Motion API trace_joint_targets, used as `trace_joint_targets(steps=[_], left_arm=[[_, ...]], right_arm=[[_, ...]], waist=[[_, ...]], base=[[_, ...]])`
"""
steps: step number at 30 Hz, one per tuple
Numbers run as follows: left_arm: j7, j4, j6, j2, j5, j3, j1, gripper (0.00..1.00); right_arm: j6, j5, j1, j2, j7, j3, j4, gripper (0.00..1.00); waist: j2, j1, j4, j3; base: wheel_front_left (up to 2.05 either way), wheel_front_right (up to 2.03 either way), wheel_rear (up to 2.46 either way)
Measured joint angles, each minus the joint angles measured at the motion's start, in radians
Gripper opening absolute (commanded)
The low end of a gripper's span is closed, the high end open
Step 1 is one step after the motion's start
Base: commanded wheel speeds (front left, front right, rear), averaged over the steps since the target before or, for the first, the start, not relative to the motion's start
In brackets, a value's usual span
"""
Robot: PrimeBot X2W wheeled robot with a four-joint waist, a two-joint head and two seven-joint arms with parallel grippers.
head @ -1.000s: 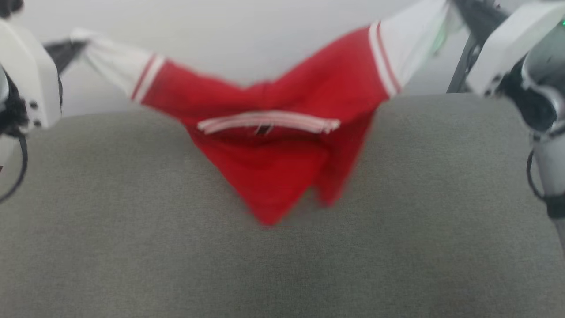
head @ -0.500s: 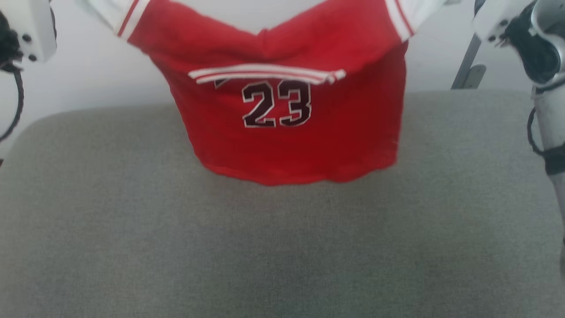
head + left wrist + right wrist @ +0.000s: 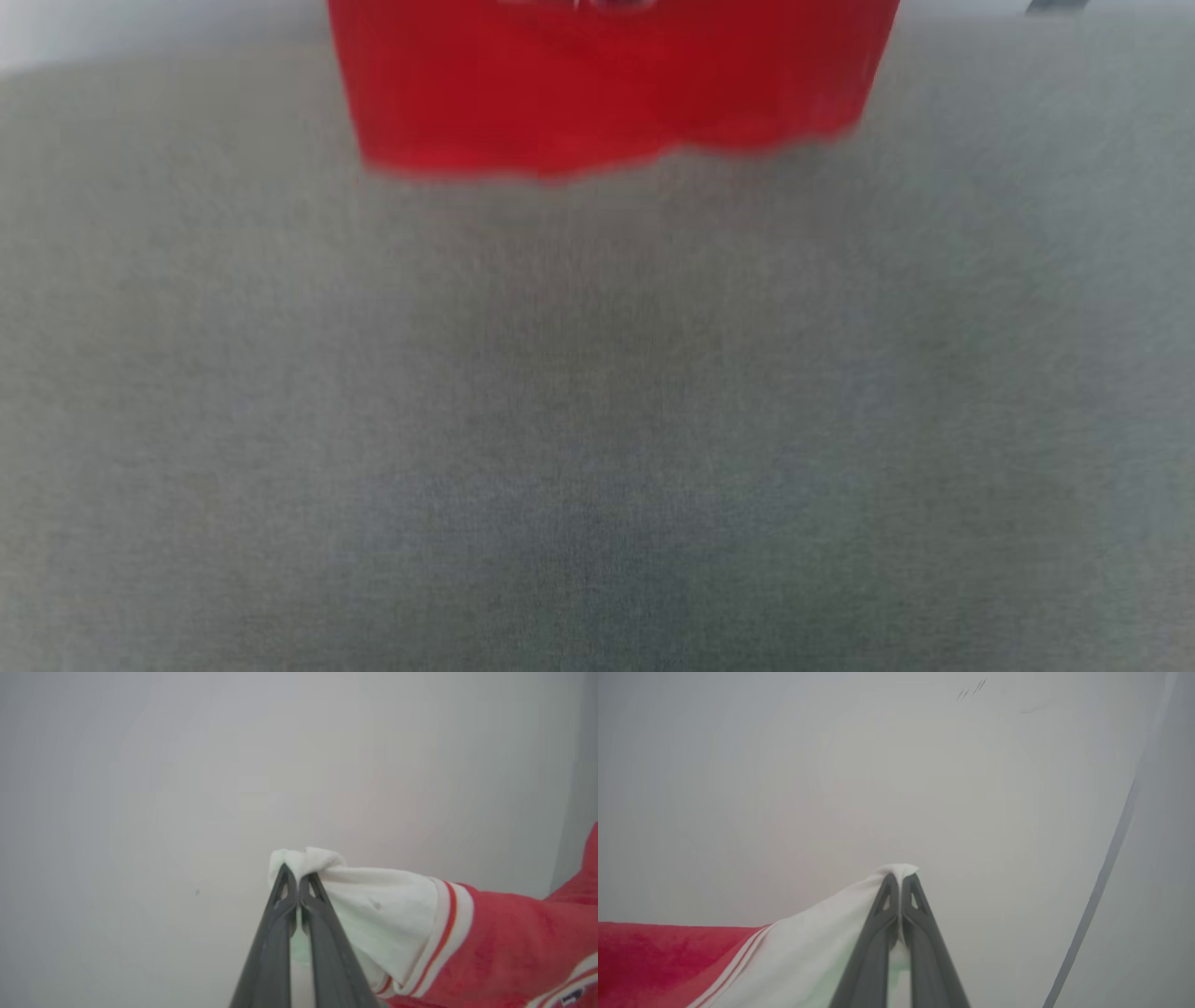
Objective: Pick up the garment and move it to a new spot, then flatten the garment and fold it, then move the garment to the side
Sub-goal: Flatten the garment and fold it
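The garment (image 3: 607, 84) is a bright red T-shirt with white sleeves, hanging in the air; in the blurred head view its lower hem dangles at the top, above the grey padded surface (image 3: 597, 420). My left gripper (image 3: 297, 873) is shut on the end of one white sleeve (image 3: 373, 905). My right gripper (image 3: 901, 877) is shut on the end of the other white sleeve (image 3: 822, 947). Red fabric (image 3: 654, 956) stretches away from each grip. The shirt's upper part is cut off by the top edge of the head view.
The grey padded surface spans the head view below the shirt. A pale plain wall (image 3: 187, 788) stands behind both grippers. A thin dark line (image 3: 1101, 886) runs down the wall at the right wrist view's right.
The shirt opened from a bunched sag into a flat hanging panel and shifted toward the head view's top. The whole picture has shifted too, and both arms have left it.
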Motion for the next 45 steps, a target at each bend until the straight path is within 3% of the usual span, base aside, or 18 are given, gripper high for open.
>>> trace_joint_targets(steps=[4, 10, 16, 21, 25, 30, 36, 41, 45], left_arm=[[-0.161, 0.062, 0.01, -0.03, 0.064, 0.004, -0.105, 0.0], [-0.36, 0.157, 0.018, -0.09, 0.104, -0.004, -0.146, 0.0], [-0.352, 0.275, -0.01, -0.125, 0.075, -0.03, -0.063, 0.0], [-0.249, 0.339, -0.026, -0.161, 0.002, -0.067, 0.059, 0.0], [-0.119, 0.279, -0.027, -0.154, -0.095, -0.121, 0.188, 0.0], [0.041, 0.139, -0.027, -0.057, -0.202, -0.18, 0.349, 0.0], [0.154, -0.067, -0.009, 0.07, -0.291, -0.198, 0.578, 0.0], [0.227, -0.315, 0.077, 0.198, -0.359, -0.194, 0.767, 0.0], [0.269, -0.546, 0.177, 0.306, -0.43, -0.176, 0.908, 0.0]], right_arm=[[0.0, -0.118, -0.094, -0.014, -0.126, -0.05, 0.055, 0.0], [0.0, -0.293, -0.123, 0.001, -0.143, -0.09, 0.027, 0.0], [0.0, -0.283, -0.03, 0.031, -0.144, -0.056, 0.127, 0.0], [0.0, -0.114, 0.055, 0.069, -0.122, -0.011, 0.25, 0.0], [0.0, 0.021, 0.147, 0.067, -0.05, 0.095, 0.258, 0.0], [0.0, 0.231, 0.299, -0.012, 0.112, 0.27, 0.137, 0.0], [0.0, 0.435, 0.471, -0.196, 0.273, 0.422, -0.083, 0.0], [0.0, 0.558, 0.593, -0.329, 0.373, 0.492, -0.251, 0.0], [0.0, 0.636, 0.674, -0.43, 0.46, 0.54, -0.38, 0.0]], waist=[[0.0001, 0.0, 0.007, 0.089], [0.0, 0.0, 0.031, 0.183], [0.0, 0.0, 0.058, 0.191], [0.0, 0.0, 0.064, 0.152], [0.0, 0.0, 0.067, 0.11], [0.0, 0.0, 0.069, 0.046], [0.0, 0.0, 0.065, -0.031], [0.0, 0.0, 0.063, -0.077], [0.0001, 0.0, 0.063, -0.098]], base=[[0.0, 0.0, 0.0], [0.0, 0.0, 0.0], [0.0, 0.0, 0.0], [0.0, 0.0, 0.0], [0.0, 0.0, 0.0], [0.0, 0.0, 0.0], [0.0, 0.0, 0.0], [0.0, 0.0, 0.0], [0.0, 0.0, 0.0]])
